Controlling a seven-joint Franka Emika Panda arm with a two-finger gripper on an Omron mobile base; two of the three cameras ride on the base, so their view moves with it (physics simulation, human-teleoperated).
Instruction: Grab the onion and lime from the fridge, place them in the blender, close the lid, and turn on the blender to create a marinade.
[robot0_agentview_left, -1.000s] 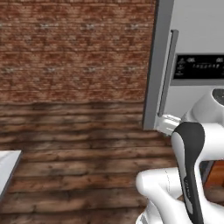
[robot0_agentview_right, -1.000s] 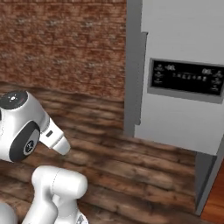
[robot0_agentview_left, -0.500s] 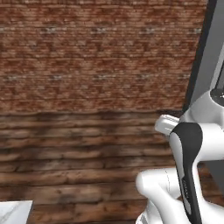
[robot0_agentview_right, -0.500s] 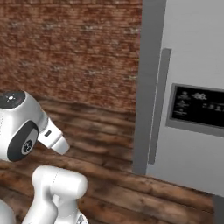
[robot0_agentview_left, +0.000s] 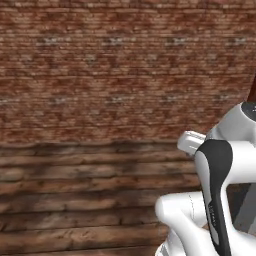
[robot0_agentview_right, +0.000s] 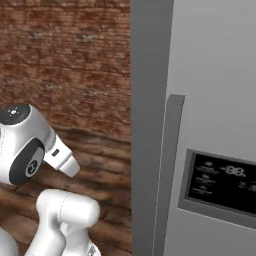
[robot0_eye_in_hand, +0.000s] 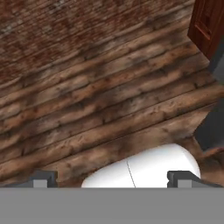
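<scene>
Grey fridge (robot0_agentview_right: 210, 125) fills the right half of the right base view, door open, with a long grey vertical handle (robot0_agentview_right: 167, 170) near its left edge and a dark control panel (robot0_agentview_right: 222, 182) with pale readouts low on the door. Red-brown brick wall (robot0_agentview_left: 100, 70) runs behind it, across the whole top of the left base view; dark wooden plank floor (robot0_agentview_left: 75, 200) below. Arm is folded up close to the base: white elbow joint with dark cap at the left edge of the right base view, white links rising from the lower right of the left base view. Claw (robot0_eye_in_hand: 111, 177) is released, jaws spread wide, the two dark fingertips (robot0_eye_in_hand: 41, 179) sitting far apart at the bottom of the hand view with nothing between them except floor planks and robot body. It holds nothing and touches nothing. Hand camera points down at the floor; a red-brown wooden cupboard corner (robot0_eye_in_hand: 209, 24) sits at the top right corner of that view, with a dark grey edge just below it that I can't identify. Onion, lime, blender and lid: can't tell where they are.
</scene>
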